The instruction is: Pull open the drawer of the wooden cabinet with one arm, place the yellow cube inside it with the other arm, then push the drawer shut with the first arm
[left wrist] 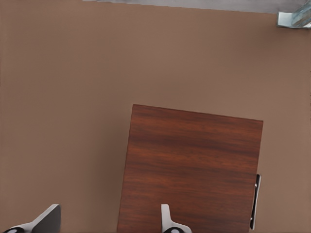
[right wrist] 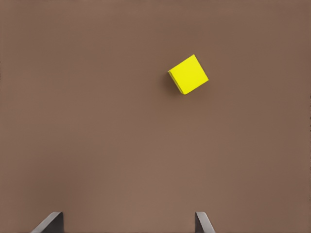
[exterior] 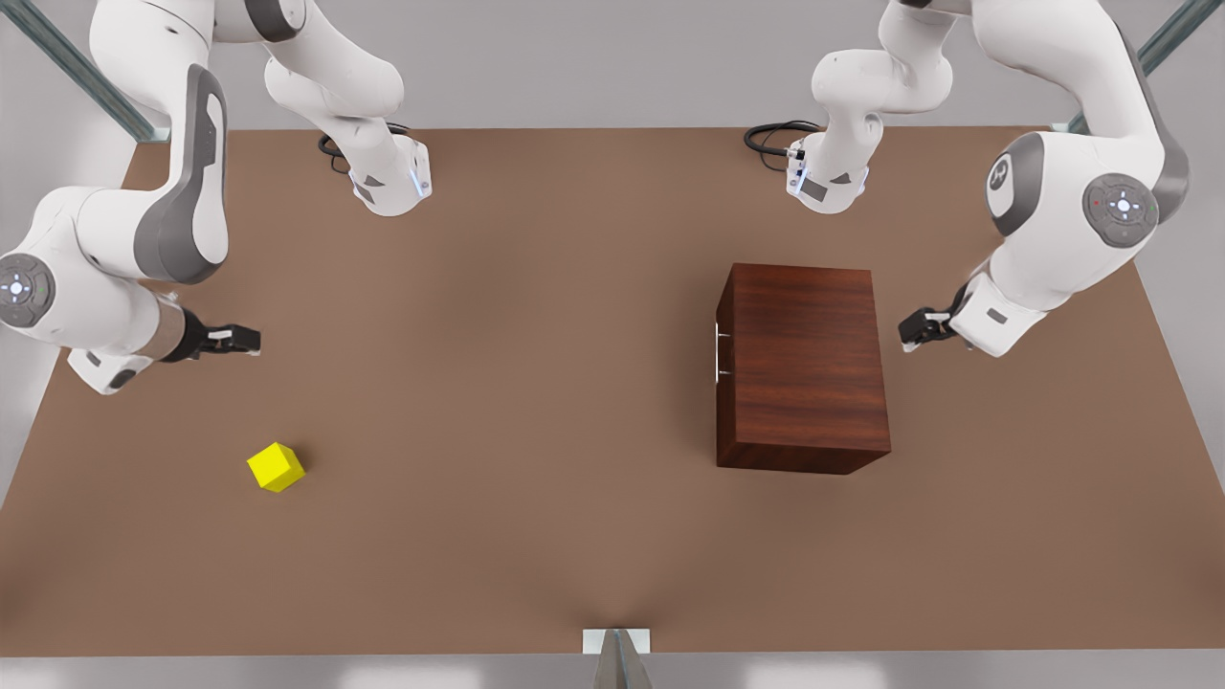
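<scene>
The yellow cube lay near the table's front-left corner, below the right gripper, whose jaws stood wide and empty. The wooden cabinet, drawer closed, sat right of centre; the left gripper hovered beside it, spread open and empty.

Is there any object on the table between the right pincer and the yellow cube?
Nothing visible. The right pincer hangs open above bare table, and the yellow cube lies free nearby. The left pincer waits open beside the wooden cabinet.
</scene>
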